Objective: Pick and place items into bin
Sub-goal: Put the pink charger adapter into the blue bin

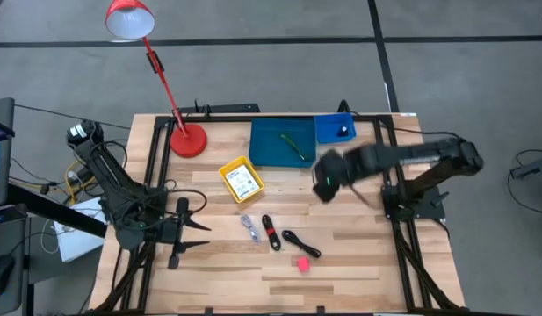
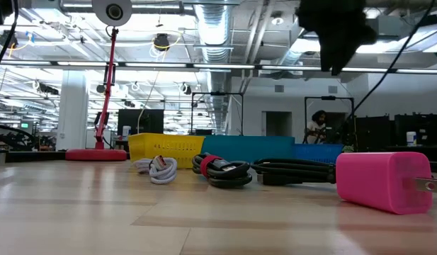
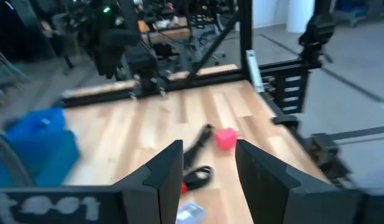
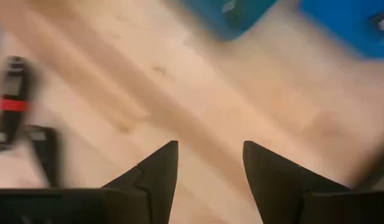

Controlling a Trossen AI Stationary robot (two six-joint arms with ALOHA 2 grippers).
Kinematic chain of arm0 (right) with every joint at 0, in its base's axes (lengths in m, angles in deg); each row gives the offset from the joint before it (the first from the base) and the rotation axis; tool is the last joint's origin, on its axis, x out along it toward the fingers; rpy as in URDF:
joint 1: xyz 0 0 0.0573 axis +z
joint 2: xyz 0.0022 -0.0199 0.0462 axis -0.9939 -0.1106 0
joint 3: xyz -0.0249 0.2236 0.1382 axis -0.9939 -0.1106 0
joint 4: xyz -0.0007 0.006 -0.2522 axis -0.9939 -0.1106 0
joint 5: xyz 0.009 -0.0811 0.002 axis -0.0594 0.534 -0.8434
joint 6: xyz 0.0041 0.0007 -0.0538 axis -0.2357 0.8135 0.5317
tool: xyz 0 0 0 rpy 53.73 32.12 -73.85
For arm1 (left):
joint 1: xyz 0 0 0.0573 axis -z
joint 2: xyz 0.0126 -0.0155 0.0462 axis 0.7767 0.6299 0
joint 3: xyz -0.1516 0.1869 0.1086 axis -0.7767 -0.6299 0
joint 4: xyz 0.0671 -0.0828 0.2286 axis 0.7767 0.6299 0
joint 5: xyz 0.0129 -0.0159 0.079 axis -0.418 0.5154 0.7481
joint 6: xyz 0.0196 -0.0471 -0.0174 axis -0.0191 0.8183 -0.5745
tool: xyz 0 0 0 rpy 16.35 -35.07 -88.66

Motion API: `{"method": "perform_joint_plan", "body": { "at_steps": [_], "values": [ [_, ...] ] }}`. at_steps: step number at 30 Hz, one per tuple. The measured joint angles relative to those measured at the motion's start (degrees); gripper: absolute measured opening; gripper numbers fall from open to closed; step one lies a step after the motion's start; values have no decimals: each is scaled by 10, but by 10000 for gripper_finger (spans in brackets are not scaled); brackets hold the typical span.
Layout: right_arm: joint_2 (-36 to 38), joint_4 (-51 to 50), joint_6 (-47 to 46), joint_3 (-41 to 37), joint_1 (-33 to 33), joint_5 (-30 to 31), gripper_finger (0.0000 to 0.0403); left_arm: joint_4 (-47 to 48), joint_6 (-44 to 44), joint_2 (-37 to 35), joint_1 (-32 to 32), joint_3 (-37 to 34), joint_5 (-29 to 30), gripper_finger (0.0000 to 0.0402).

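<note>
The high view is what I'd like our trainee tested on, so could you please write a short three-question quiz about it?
1. True or false: the green pen lies inside the teal bin.
2. Which item lies nearest the table's front edge? A) the yellow box B) the pink block C) the red lamp base
3. Fill in: the right hand hangs above bare table with nothing between its fingers, and its fingers stand ____.

Key: 1 true; 2 B; 3 open.
</note>
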Motion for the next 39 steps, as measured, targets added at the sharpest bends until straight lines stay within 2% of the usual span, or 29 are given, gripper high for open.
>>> {"method": "perform_joint_plan", "body": {
  "at_steps": [3,7,11,16,21,26,35,39],
  "values": [
    [2,77,-108,-47,75,-2,178,5,56,0,0,-2,-36,137],
    [-30,130,-199,-53,139,-41,178,6,124,0,0,-5,-83,137],
    [-82,160,-248,-33,175,-94,178,5,180,3,0,-5,-106,137],
    [-164,166,-265,17,197,-154,178,1,228,28,12,-6,-109,137],
    [-240,163,-257,82,203,-187,178,-62,211,57,17,-6,-110,137],
    [-295,159,-247,134,207,-204,178,-97,188,60,17,-6,-142,137],
    [-338,157,-279,158,237,-232,178,-125,149,60,17,-6,-154,137],
    [-339,164,-301,158,253,-222,178,-126,148,60,17,-6,-154,137]
  ]
}}
